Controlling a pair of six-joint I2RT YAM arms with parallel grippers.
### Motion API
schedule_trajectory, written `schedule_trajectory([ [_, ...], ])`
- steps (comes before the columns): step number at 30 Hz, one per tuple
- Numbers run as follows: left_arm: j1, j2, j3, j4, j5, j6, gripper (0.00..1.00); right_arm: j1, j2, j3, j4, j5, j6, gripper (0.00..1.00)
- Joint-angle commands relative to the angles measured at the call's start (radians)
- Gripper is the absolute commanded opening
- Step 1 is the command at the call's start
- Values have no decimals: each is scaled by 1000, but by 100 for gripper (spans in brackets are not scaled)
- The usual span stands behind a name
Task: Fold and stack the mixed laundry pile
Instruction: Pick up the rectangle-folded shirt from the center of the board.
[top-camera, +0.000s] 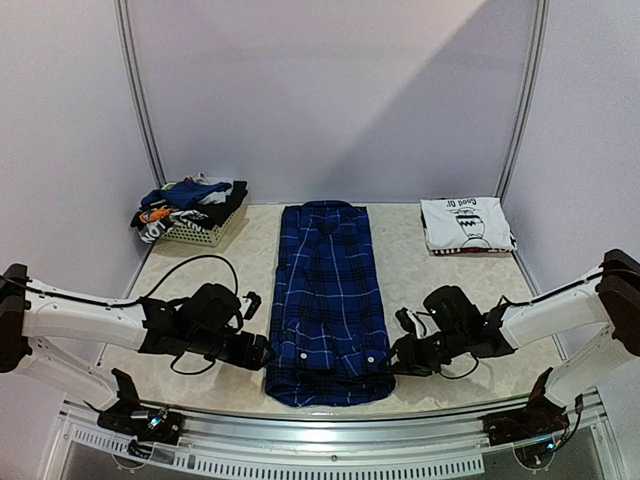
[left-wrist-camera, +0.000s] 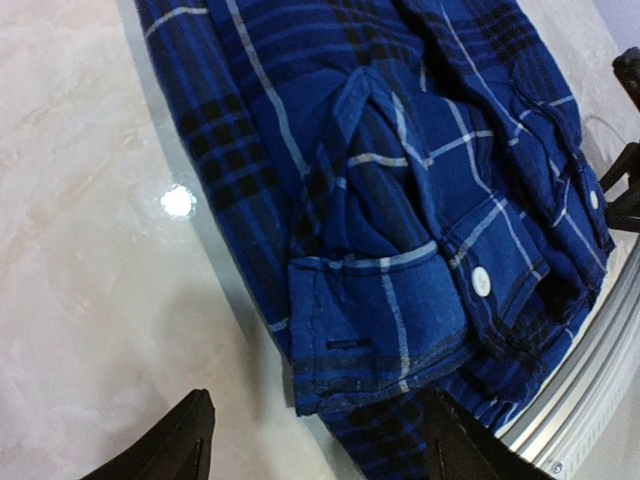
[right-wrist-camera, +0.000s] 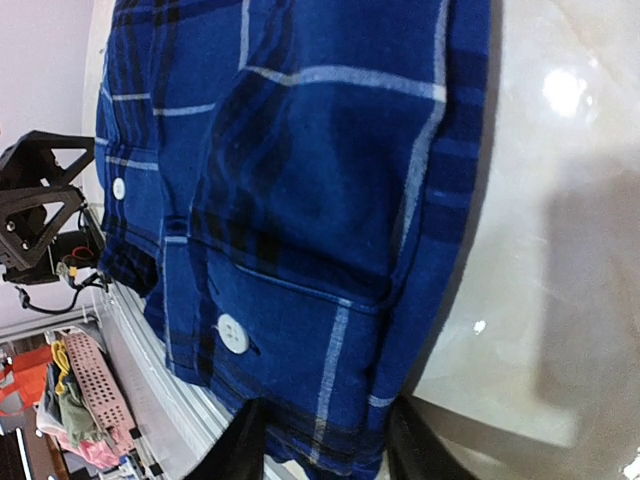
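Note:
A blue-and-black plaid shirt (top-camera: 328, 300) lies folded lengthwise down the middle of the table, collar at the far end. My left gripper (top-camera: 262, 352) is at its near left corner and open; in the left wrist view (left-wrist-camera: 315, 445) one finger hangs over the hem and the other over bare table. My right gripper (top-camera: 395, 358) is at the near right corner. In the right wrist view (right-wrist-camera: 320, 455) its jaws stand partly closed around the hem corner with cloth filling the gap; whether they pinch it is unclear. The rest of the laundry pile (top-camera: 188, 197) sits heaped at the far left.
A small white slatted basket (top-camera: 196, 234) holds the heap at the far left corner. A folded white T-shirt with a black print (top-camera: 466, 224) lies at the far right. A metal rail (top-camera: 330, 425) runs along the table's near edge, just past the shirt's hem.

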Motion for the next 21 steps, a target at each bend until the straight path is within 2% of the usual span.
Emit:
schedule_trajectory([
  [1,-32,13,-26,61,37,-38,73,12,-2,-37,-80,22,17,36],
  [14,-74,91,-23,77,73,-81,71,11,25,-44,-40,-11,10,22],
  [18,-79,100,-37,96,71,-95,66,11,33,-46,-19,-20,11,18],
  [21,-79,114,-43,118,58,-101,58,11,45,-46,-3,-29,13,14],
])
